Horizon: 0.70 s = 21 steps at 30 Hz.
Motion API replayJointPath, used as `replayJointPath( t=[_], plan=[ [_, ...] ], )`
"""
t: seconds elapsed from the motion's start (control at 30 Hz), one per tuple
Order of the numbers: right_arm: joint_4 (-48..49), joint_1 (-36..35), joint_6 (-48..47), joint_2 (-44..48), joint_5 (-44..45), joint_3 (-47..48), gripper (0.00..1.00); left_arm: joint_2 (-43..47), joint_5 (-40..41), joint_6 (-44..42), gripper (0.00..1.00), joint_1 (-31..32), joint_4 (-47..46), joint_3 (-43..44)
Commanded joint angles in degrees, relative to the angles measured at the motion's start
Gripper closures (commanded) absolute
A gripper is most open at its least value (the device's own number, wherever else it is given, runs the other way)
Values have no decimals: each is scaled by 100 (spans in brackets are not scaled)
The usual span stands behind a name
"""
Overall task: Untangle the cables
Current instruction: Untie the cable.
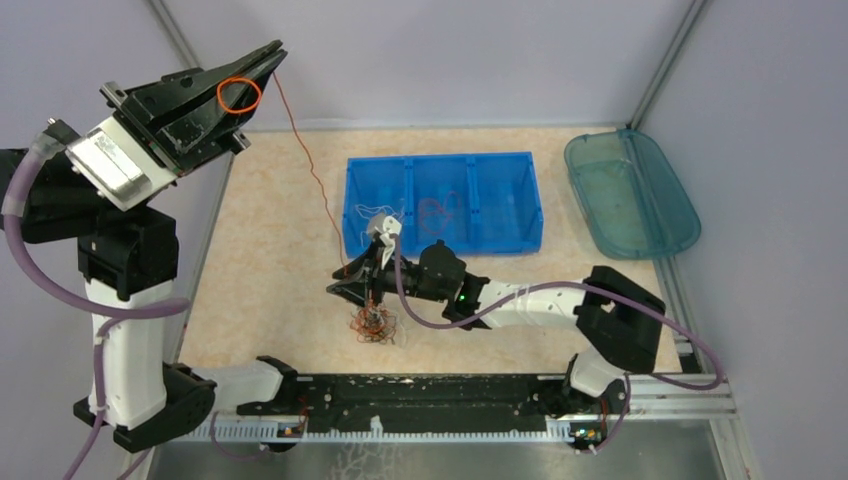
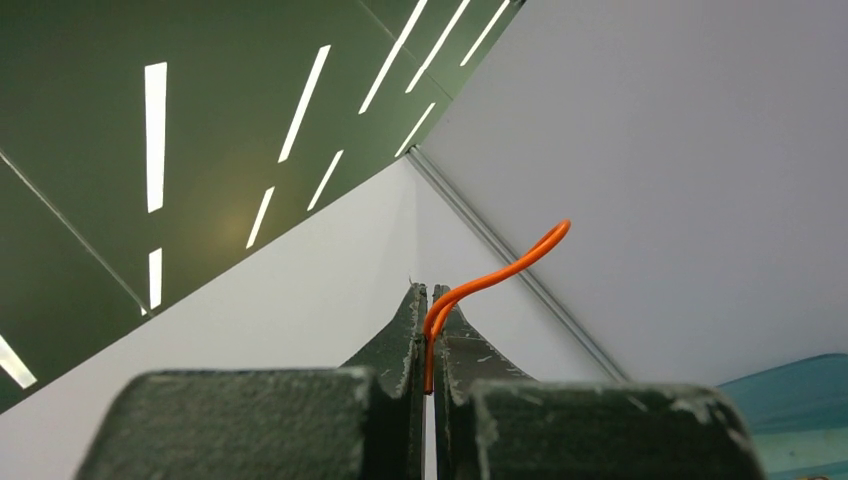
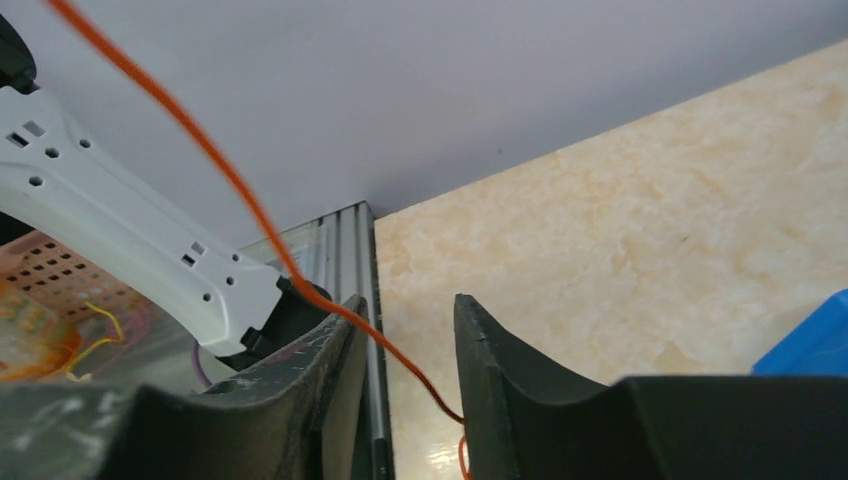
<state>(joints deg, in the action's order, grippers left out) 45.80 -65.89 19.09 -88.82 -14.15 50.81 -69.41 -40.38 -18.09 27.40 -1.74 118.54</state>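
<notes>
My left gripper [image 1: 278, 50] is raised high at the back left, shut on one orange cable [image 2: 500, 272] that curls out past its tips [image 2: 427, 290]. That cable [image 1: 308, 165] runs slack down to my right gripper [image 1: 335, 288], low over the table. In the right wrist view the cable [image 3: 215, 165] passes through the gap of the right gripper [image 3: 410, 310], whose jaws stand apart, and touches the right finger [image 3: 500, 370]. A small tangle of orange, black and white cables [image 1: 375, 324] lies on the table just below the right gripper.
A blue bin [image 1: 450, 243] with three compartments stands behind the right gripper, with thin white and red wires inside. At the back right lies a teal tray [image 1: 630, 195]. Grey walls close off the table on three sides. A black rail [image 1: 430, 390] runs along the near edge.
</notes>
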Motion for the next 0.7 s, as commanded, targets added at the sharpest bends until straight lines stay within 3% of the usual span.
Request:
replayJointPath(
  t=[0.0,0.3,0.67],
  plan=[
    [929,-47,740,-381,-297,90,65,-91,-64,-56,100,26,-300,288],
    [904,-84,826,-985,353,-407,69,-478,62,-50,100,25,-648,957],
    [1181,-83,855,-1379,991,-1134,69,-796,561,-780,100,20,-1689,1618]
  ],
)
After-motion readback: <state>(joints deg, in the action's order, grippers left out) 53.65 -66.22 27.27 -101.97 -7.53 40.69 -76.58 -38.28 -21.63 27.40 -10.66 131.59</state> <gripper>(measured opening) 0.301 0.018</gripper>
